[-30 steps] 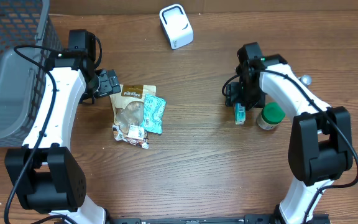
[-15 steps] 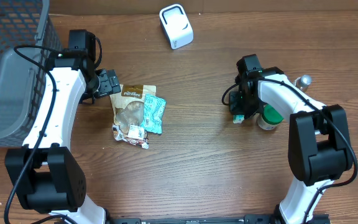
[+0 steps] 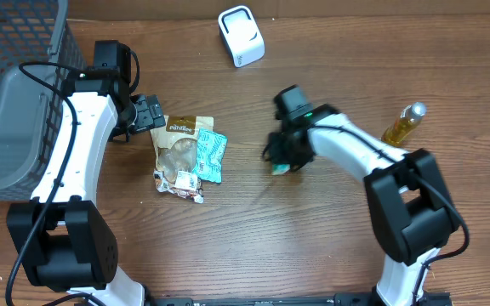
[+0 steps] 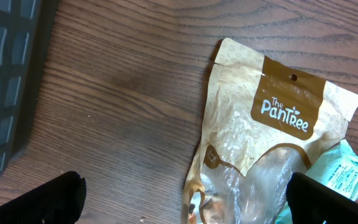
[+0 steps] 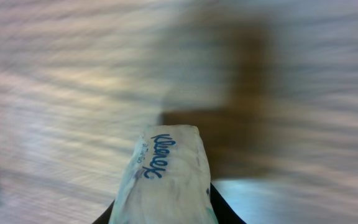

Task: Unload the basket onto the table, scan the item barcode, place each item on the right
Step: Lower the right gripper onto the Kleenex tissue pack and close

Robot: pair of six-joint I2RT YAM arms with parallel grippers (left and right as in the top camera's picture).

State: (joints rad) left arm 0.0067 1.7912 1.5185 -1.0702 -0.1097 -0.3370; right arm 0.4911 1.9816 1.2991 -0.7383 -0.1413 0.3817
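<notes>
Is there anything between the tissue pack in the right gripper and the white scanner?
Nothing visible does. Only bare table lies between the tissue pack in the right gripper and the white scanner; the snack bags lie off to one side.

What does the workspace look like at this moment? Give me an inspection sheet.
Surface: wooden table, no spill seen.
Job's things: Kleenex pack, held off the wood; white scanner at the far edge, untouched.
Clutter: Pantree pouch overlapping a teal packet; small snack packet below them; yellow bottle standing on the right.
Grippers: left gripper open, empty, at the pouch's top edge; right gripper shut on the Kleenex pack.
Cables: black cable looping over the left arm, no snag seen.
Surroundings: grey basket at the table's left.
</notes>
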